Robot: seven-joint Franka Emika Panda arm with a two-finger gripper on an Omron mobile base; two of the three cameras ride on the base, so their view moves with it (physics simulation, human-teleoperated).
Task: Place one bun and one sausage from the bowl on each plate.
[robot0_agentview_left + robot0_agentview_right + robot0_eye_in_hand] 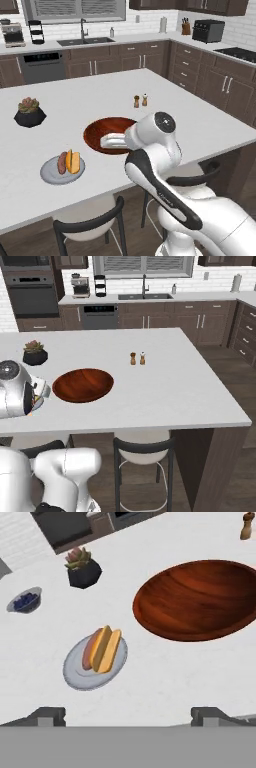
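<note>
Gripper (128,714) wide open, holding nothing, above the island counter (200,125) near its front edge. Wooden bowl (107,134) mid-counter. Light grey plate (61,170) with sausage (62,163) and bun (73,161) toward the front edge.

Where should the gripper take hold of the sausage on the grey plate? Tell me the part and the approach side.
Probably grip the sausage across its middle, from straight above. It lies flat on the light grey plate right against the bun, so one finger would have to slip between them and the other go on its free outer side. The gripper appears open and empty.
</note>
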